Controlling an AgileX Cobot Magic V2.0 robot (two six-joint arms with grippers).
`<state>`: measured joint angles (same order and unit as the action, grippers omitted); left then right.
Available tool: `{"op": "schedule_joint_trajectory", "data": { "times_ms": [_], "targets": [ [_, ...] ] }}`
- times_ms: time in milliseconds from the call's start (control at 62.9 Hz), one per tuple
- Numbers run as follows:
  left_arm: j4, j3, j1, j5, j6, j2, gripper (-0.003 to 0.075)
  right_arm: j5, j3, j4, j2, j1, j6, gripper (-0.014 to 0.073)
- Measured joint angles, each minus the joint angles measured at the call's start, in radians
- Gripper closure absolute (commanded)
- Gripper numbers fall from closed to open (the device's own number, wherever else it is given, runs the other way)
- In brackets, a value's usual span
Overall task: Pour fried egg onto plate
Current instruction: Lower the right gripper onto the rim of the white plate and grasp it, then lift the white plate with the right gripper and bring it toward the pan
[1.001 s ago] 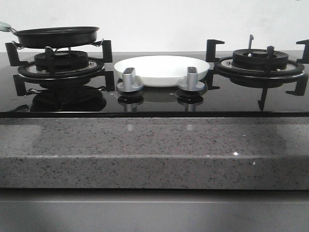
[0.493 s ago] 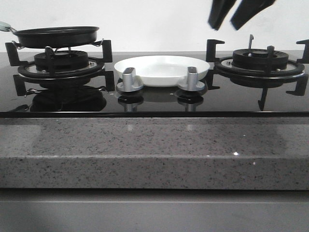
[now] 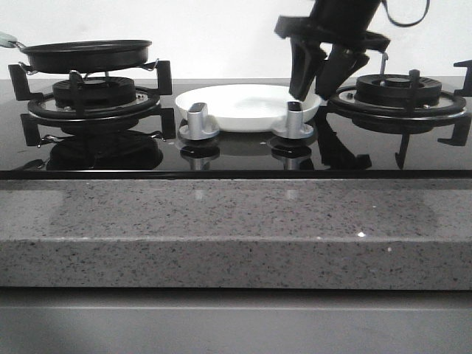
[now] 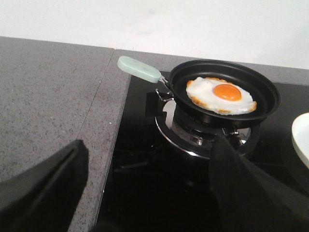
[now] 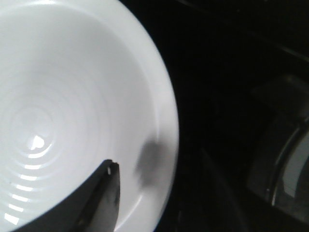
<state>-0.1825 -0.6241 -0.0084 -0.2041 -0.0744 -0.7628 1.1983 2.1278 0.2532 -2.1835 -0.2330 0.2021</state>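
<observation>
**Egg in the pan, plate bare, right arm at the plate's rim**

The pour has not begun. The fried egg, white with an orange yolk and browned edges, lies flat in the black frying pan, which sits on the left burner of the glass hob. The pan's pale green handle points away from the plate and nothing grips it.

The white plate rests on the hob between the two burners, behind the two silver knobs, and the right wrist view shows it empty.

The right gripper hangs with its jaws apart, straddling the plate's right rim beside the right burner; one finger sits over the plate's inside. It grips nothing yet. The left gripper is spread wide, holding nothing, well short of the pan.

Everything is left to do: seize the pan handle, steady or position the plate, tip the egg out.

No brand, label or writing can be read anywhere.
</observation>
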Motion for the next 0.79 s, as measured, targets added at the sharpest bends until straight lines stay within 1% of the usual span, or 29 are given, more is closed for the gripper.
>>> {"op": "schedule_joint_trajectory", "data": {
  "times_ms": [95,191,334,381,429,493,620,795],
  "targets": [
    [0.000,0.000,0.000,0.020,0.000,0.000,0.0209,0.005,0.008,0.000,-0.015,0.000,0.002,0.0210],
    [0.000,0.000,0.000,0.029,0.000,0.000,0.0209,0.005,0.014,0.002,-0.021,0.000,0.002,0.0291],
    [0.000,0.000,0.000,0.035,0.000,0.000,0.0210,0.002,0.014,0.002,-0.024,0.000,0.003,0.0515],
    [0.000,0.000,0.000,0.035,0.000,0.000,0.0210,0.004,0.018,0.004,-0.025,0.000,0.003,0.0614],
    [0.000,0.000,0.000,0.035,0.000,0.000,0.0210,0.004,0.022,0.013,-0.027,0.000,0.000,0.0671],
    [0.000,0.000,0.000,0.035,0.000,0.000,0.0210,-0.007,0.033,0.026,-0.027,0.000,-0.011,0.0650],
    [0.000,0.000,0.000,0.035,0.000,0.000,0.0210,0.003,0.066,0.026,-0.029,0.000,-0.013,0.0652],
    [0.000,0.000,0.000,0.037,0.000,0.000,0.0210,0.039,0.161,0.022,-0.037,0.002,-0.036,0.0652]
  ]
}}
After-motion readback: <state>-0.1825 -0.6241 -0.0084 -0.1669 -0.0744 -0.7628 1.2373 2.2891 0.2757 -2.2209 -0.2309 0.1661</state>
